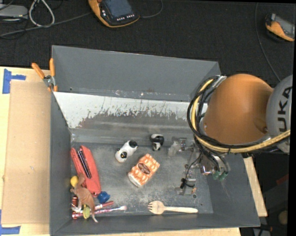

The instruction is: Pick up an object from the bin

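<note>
The pincer [186, 184] (open or closed cannot be told) hangs low over bare bin [115, 84] floor right of centre; closing there probably misses the wooden fork [173, 208] just below it.

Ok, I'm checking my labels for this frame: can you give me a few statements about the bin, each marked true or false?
1. The pale fork lies near the bin's lower wall in the view. True.
2. The pincer is over the red comb. False: it is at the bin's right side, and the comb lies far left.
3. The orange and white packet lies near the middle of the floor. True.
4. The fork is buried in the heap of small toys. False: it lies apart, to the heap's right.
</note>
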### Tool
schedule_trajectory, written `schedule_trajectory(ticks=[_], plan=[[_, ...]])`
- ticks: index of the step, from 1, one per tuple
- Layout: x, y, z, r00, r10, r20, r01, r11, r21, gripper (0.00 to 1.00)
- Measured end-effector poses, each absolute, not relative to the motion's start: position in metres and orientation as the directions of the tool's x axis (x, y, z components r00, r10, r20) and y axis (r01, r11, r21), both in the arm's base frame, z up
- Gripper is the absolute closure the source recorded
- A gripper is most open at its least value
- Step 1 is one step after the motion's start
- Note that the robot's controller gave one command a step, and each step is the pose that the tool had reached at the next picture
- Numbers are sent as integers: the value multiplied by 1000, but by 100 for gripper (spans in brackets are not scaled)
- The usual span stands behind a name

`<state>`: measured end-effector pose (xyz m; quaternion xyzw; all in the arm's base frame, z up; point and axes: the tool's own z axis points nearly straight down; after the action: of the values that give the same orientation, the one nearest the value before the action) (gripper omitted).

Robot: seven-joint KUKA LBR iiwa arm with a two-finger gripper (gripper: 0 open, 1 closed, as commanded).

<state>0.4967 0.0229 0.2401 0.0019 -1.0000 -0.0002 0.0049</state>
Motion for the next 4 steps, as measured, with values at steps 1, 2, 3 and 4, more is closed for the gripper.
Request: schedule_trajectory(ticks=[1,2,3,4], plan=[[498,23,244,-1000,-3,1,-3,1000,1,0],[536,74,176,-995,-102,-2,-102,995,1,0],[572,84,162,-861,-508,-1,-508,861,0,0],[571,70,148,-839,-544,2,-544,839,5,0]])
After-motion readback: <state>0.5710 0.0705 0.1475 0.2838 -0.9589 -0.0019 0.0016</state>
